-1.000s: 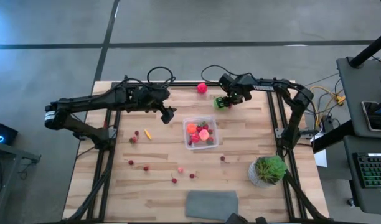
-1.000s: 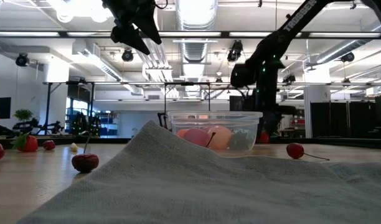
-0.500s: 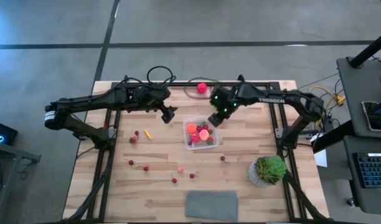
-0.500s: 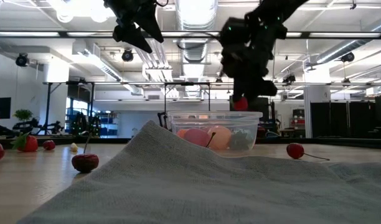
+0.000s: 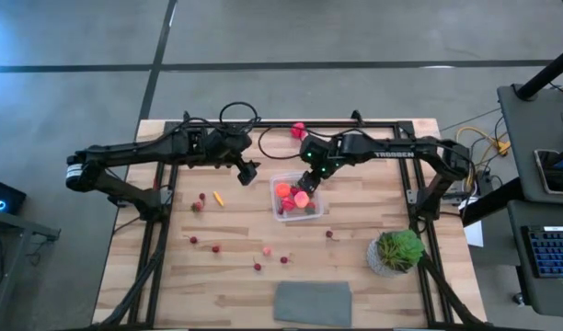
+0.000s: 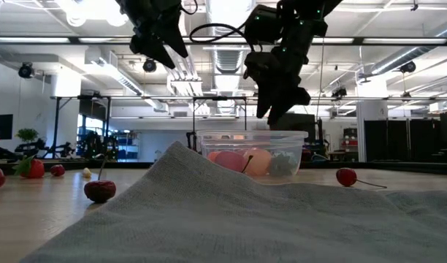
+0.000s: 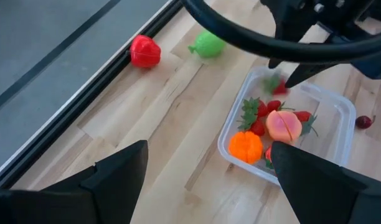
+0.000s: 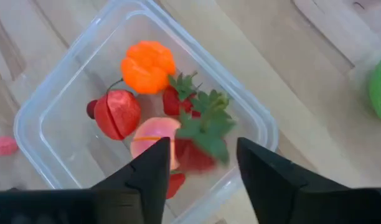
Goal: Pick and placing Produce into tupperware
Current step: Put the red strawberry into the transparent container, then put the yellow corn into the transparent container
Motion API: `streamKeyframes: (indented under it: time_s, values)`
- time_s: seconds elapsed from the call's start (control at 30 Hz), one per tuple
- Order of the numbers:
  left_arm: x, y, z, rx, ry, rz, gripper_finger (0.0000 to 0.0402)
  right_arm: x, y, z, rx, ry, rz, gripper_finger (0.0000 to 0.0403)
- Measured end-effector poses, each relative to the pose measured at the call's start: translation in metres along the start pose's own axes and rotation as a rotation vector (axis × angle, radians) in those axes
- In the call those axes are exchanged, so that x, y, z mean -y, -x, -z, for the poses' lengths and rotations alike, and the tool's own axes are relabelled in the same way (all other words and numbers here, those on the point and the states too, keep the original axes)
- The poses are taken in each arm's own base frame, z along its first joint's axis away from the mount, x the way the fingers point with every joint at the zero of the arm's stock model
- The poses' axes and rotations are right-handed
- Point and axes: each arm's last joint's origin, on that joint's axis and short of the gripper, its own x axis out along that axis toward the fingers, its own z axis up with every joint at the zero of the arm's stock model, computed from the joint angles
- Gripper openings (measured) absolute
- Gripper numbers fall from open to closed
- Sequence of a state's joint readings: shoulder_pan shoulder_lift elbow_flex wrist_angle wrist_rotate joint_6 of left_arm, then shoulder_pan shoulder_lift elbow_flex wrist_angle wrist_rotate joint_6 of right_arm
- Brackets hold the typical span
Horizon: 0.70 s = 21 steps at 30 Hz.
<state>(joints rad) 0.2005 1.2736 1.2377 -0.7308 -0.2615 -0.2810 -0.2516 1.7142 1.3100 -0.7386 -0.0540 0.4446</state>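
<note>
Tupperware (image 7: 340,102) sat near the middle of the table, and the right gripper (image 5: 309,179) hung right over it. A second before, that gripper had been away at about 2 o'clock from the tub, close to the far edge of the table. It had swung in over the tub since then. Its fingers had been tighter then, and now they stood apart. A strawberry (image 8: 200,146) with green leaves showed in the gap between them, low over the other fruit. It looked like it was being let go. That likely meant one more piece of produce was done.

The left gripper (image 5: 248,170) waited at about 10 o'clock from the tub. Its fingers were wide open and held nothing.

The tub was clear, square and round at the corners. Inside lay an orange piece (image 8: 147,65), a red piece (image 8: 116,112) and a pink peach (image 8: 154,140).

More was left to do. A red piece (image 5: 298,130) lay at 12 o'clock from the tub, and small berries (image 5: 215,247) lay around 7 o'clock
</note>
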Motion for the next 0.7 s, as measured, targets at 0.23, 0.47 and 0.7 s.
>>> streamKeyframes:
  time_s: [0.23, 0.47, 0.7]
  values:
    - [-0.002, -0.001, 0.006, -0.055, -0.022, -0.015, 0.0325, -0.001, 0.005, -0.003, 0.008, -0.009, 0.001, 0.0245]
    - [-0.006, 0.000, 0.018, -0.164, -0.033, -0.066, 0.0325, -0.003, 0.030, -0.015, 0.154, -0.014, 0.095, 0.0266]
    - [-0.016, 0.000, 0.043, -0.347, 0.002, -0.246, 0.0325, 0.011, 0.068, -0.025, 0.309, -0.073, 0.180, 0.0267]
